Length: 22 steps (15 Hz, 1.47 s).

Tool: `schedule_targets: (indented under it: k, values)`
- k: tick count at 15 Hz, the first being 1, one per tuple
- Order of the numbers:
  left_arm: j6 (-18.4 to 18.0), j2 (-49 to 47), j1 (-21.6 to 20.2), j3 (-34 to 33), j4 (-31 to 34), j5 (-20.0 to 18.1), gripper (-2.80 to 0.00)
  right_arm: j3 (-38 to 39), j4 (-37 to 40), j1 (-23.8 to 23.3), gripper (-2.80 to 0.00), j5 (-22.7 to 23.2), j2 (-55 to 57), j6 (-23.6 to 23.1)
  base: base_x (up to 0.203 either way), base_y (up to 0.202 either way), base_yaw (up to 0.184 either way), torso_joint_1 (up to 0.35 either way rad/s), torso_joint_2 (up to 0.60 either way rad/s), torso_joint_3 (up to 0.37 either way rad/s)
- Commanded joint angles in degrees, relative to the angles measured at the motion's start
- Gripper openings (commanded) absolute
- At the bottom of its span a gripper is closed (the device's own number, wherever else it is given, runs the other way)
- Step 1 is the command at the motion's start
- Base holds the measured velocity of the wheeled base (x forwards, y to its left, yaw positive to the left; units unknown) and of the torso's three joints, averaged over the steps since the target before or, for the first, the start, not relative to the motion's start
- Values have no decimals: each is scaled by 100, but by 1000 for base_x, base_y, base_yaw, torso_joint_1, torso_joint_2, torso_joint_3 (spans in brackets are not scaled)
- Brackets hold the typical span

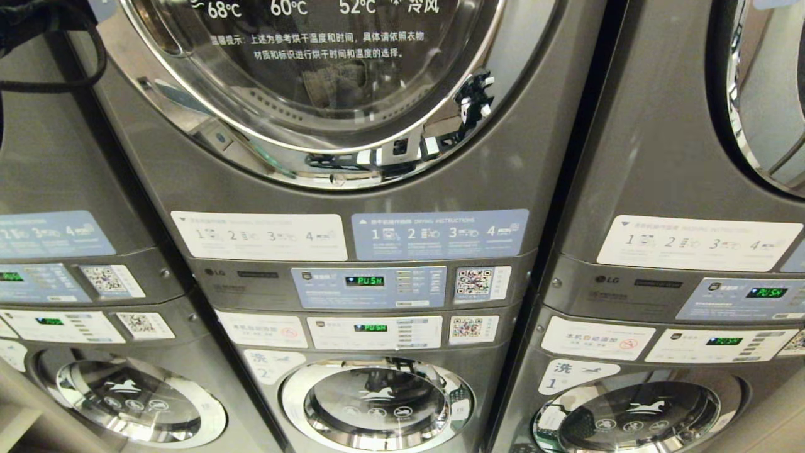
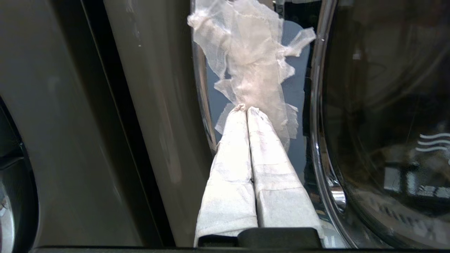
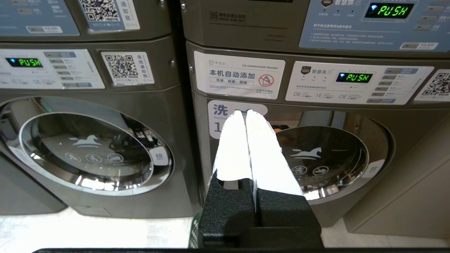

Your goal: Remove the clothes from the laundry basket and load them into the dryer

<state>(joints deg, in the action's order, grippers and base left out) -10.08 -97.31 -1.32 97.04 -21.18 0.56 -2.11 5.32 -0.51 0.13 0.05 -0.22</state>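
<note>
Grippers first. Left gripper (image 2: 246, 109) pressed together, at strips of whitish tape stuck on the door's rim, close beside the chrome door ring (image 2: 318, 140) of the dryer (image 1: 339, 82). Right gripper (image 3: 245, 113) pressed together on nothing, parked low facing the washers (image 3: 327, 158). Basket (image 3: 193, 230): only a green sliver shows under the right wrist.

Risk: thin pinch may slip, or cloth snag on the ring. Door looks shut in head view, blocking loading.

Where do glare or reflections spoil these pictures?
Head view: the chrome ring of the dryer door mirrors the room, so nothing behind it reads. Right wrist view: the wrapped fingers are burnt out to plain white. Left wrist view: the dark door glass shows only reflections.
</note>
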Motion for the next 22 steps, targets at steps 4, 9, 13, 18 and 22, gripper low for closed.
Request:
schedule_targets:
  k: [4, 9, 13, 18, 22]
  values:
    - [-8, 65, -1, 29, -16, 34, -280, -1, 5, 4, -280, 4, -5, -5, 0, 0, 0, 0, 0, 0]
    - [-82, 1545, 15, -851, 206, 267, -280, -9, 5, 6, -280, 4, -5, -5, 0, 0, 0, 1, 7, 2]
    - [-389, 2909, 40, -1805, 599, 262, -280, 0, 4, 7, -280, 4, -5, 22, 0, 0, 0, 0, 0, 0]
    - [-514, 4797, 52, -4840, 1098, 116, -280, 0, -4, 7, -280, 4, -5, 30, 0, 0, 0, 0, 0, 0]
    - [-292, 6560, 52, -7678, 1632, -26, -280, 0, -4, 7, -280, 4, -5, 30, 0, 0, 0, 0, 0, 0]
